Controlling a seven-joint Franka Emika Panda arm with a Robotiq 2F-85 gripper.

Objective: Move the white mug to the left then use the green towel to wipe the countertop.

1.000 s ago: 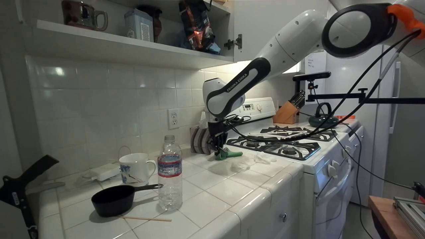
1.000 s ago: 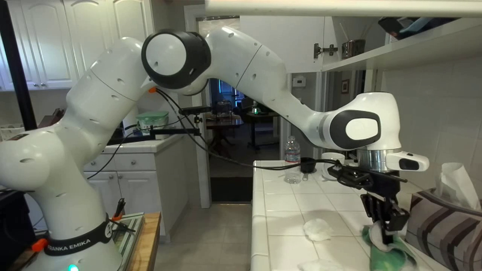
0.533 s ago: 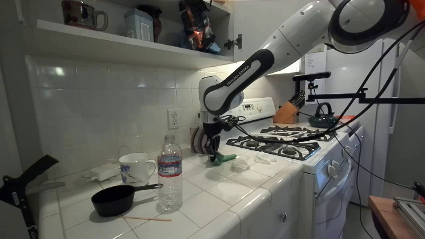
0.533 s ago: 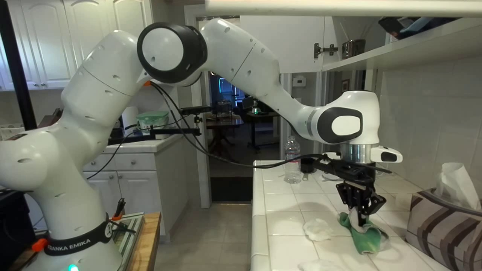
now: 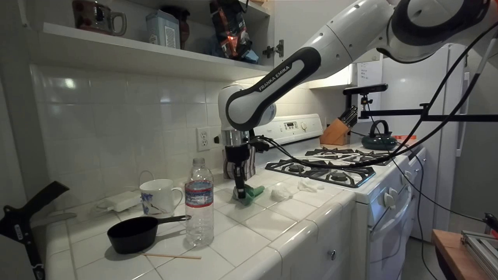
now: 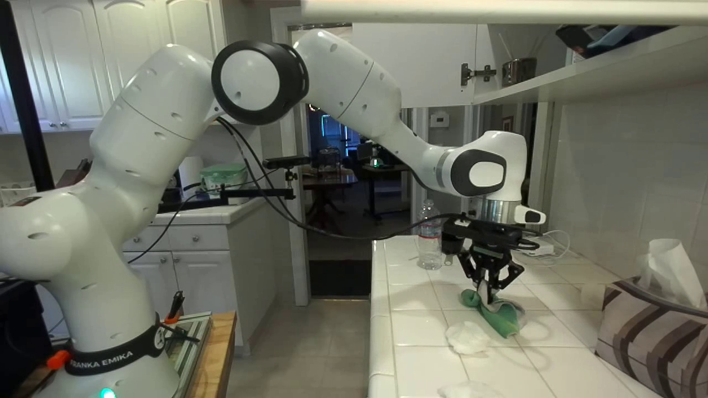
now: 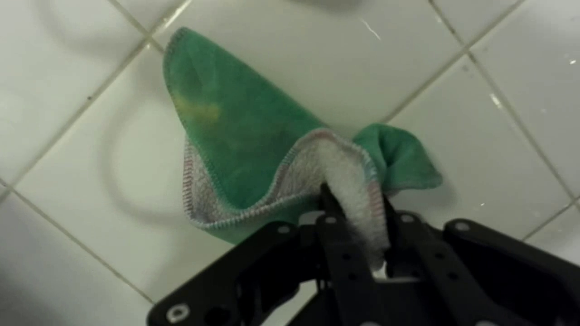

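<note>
On the long, white, glossy-tiled counter [image 5: 241, 241], near a crumpled white wad [image 6: 467, 338], see the small, soft green towel [image 7: 263, 140] with fluffy pale backing and stitched edge, loosely folded, apparently resting on the tiles, with one corner curled to the side. Held by the black two-fingered hand [image 7: 358, 203], narrowed on a pale fold and pointing down. Upright near the tiled wall [image 5: 116, 124], behind a small black pan [image 5: 132, 236] and well apart from the towel, find the short, wide, white ceramic mug [image 5: 157, 197] with blue decoration. Judge wiping to be the current step, with the mug move probably done.

Expect the towel to feel light and limp, unlikely to tear, but quick to bunch or fold under when pushed. Whether damp or dry, cannot tell. Best held by a thick bunch near the middle, low down, with enough fabric beneath the hold to pad against the tiles. Less safe by the stitched edge alone: likely to slip out or leave the rest trailing. Treat the mug as smooth, hard and breakable: take by the handle, away from the sweep of the towel
</note>
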